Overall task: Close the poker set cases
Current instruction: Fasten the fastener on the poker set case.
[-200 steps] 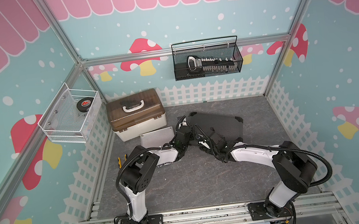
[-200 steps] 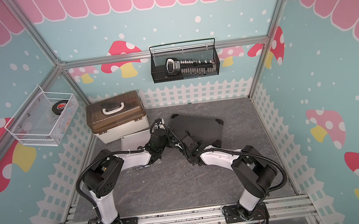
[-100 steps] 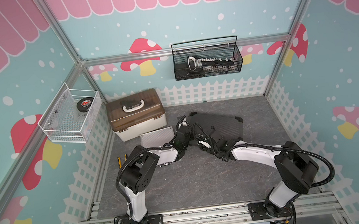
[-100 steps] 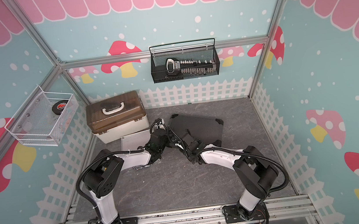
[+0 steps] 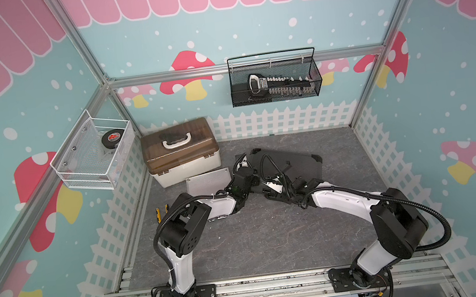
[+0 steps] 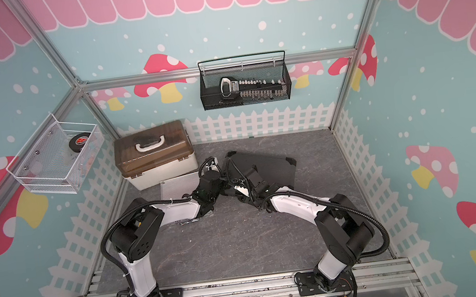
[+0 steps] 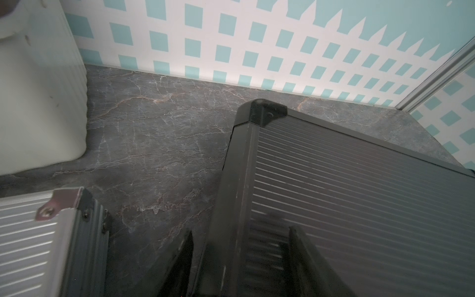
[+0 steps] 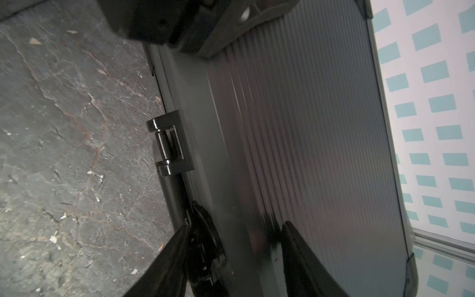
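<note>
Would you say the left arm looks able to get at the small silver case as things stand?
Probably yes: the silver case lies just beside the left gripper, with only bare floor between.

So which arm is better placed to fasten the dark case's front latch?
Right, probably: the right end effector straddles the front edge of the dark case, one finger beside the latch, near the handle. The left end effector straddles a side edge instead.

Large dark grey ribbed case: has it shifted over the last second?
No. In both top views the dark grey ribbed case keeps its spot and angle relative to the cream box with the brown lid.
</note>
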You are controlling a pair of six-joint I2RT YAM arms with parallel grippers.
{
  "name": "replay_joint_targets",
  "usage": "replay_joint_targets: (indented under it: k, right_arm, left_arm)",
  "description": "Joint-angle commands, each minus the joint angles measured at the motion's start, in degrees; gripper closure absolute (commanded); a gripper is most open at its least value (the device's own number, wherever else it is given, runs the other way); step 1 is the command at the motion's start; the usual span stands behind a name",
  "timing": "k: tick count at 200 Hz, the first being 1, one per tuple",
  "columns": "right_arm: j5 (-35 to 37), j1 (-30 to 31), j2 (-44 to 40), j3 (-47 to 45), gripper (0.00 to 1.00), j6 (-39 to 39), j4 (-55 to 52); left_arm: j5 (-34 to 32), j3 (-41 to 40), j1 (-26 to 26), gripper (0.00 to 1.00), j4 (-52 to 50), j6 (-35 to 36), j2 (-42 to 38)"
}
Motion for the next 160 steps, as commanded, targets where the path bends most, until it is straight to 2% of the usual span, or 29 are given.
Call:
replay_joint_targets:
  k: [1, 48, 88, 128, 160]
  right_arm:
    - [-7.46, -3.26, 2.33, -1.12, 0.77, 2.18, -7.05]
    - [-12.26, -7.52, 3.25, -1.07, 0.81, 2.56, -7.09]
    - [-13.0, -9.79, 5.03, -0.69, 0.82, 2.64, -6.66]
    - [-6.25, -10.01, 7.14, -1.37, 0.82, 4.13, -3.74]
    - [-4.08, -10.01, 5.91, -2.37, 0.79, 6.71, -0.54]
  left_arm:
    - [6.77, -2.27, -1.44, 0.41, -8.75, -0.71, 3.95]
    - [6.65, -2.43, -1.38, 0.41, -8.9, -0.54, 3.45]
    - [6.52, -2.62, -1.4, 0.41, -9.23, -0.43, 3.17]
    - [6.03, -2.88, -1.4, 0.41, -9.81, -0.28, 2.47]
    - [5.93, -2.96, -1.42, 0.41, -10.2, 0.01, 2.2]
